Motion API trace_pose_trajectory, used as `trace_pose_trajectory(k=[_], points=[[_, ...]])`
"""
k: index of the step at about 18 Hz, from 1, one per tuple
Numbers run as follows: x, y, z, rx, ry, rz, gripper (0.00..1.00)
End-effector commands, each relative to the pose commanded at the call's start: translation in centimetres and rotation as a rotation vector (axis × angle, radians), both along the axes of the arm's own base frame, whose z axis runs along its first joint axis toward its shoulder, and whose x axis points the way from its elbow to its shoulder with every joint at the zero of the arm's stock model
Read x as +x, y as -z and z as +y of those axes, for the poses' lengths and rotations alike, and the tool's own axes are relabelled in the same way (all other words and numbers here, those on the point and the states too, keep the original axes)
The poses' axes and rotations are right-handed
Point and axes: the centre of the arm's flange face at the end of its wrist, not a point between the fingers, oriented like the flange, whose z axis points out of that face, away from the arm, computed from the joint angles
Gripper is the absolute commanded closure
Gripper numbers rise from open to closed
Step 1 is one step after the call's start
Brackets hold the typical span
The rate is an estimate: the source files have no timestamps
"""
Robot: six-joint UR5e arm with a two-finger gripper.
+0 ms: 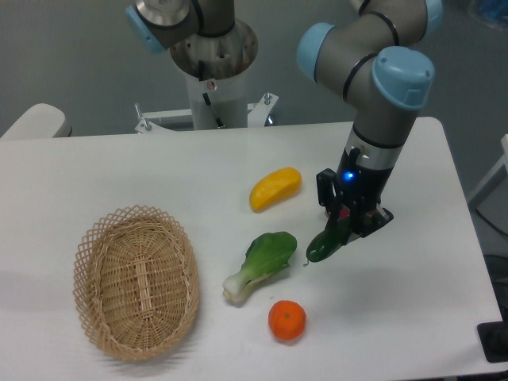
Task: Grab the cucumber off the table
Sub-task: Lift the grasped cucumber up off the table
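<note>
Dark green cucumber gripped at its upper end by claw, tilted, just right of bok choy on white desk.

Lab: pedestal-mounted robot arm

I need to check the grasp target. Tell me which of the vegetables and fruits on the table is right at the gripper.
The cucumber, dark green and glossy, is held in the gripper above the table. The bok choy, yellow fruit and orange all sit apart from it.
</note>
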Motion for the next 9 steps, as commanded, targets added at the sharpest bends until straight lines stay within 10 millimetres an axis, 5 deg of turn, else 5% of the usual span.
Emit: trace_pose_trajectory(k=[9], points=[[-0.05, -0.3, -0.01, -0.001, -0.001, 0.005, 0.89]])
